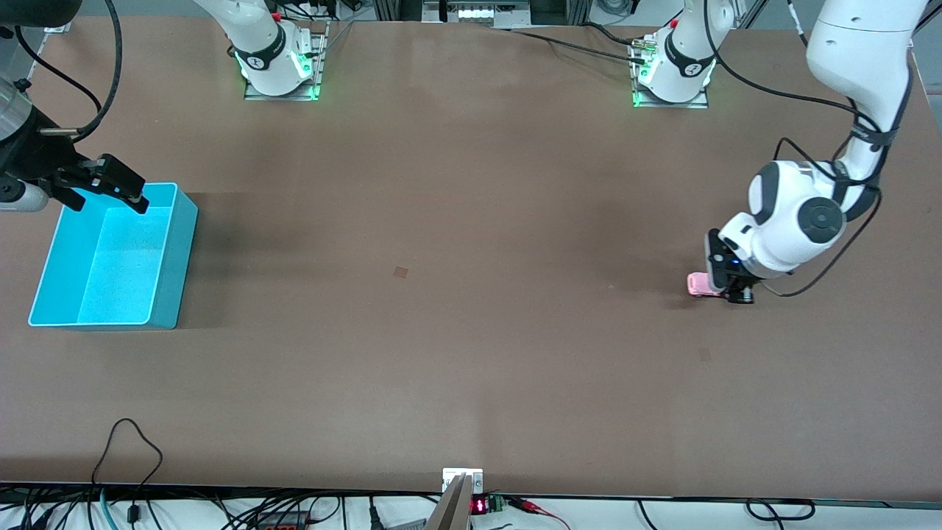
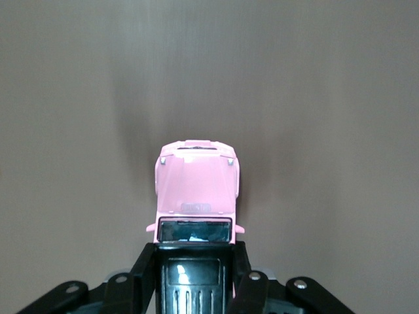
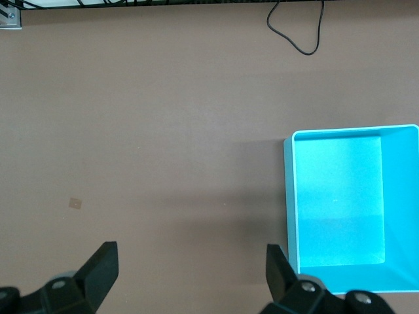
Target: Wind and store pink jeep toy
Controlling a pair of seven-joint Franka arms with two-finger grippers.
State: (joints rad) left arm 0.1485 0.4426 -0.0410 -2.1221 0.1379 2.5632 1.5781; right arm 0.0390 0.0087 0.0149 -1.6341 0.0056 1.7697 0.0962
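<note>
One pink jeep toy (image 1: 699, 284) sits between the closed fingers of the left gripper (image 1: 725, 288). One turquoise bin (image 1: 168, 258) stands to one side of the spread fingers of the right gripper (image 1: 103, 188). Two arms and two grippers share one brown table (image 1: 456, 353), which carries two small square marks (image 1: 400, 271)

pink jeep toy (image 2: 196, 186), turquoise bin (image 1: 173, 250)
</note>
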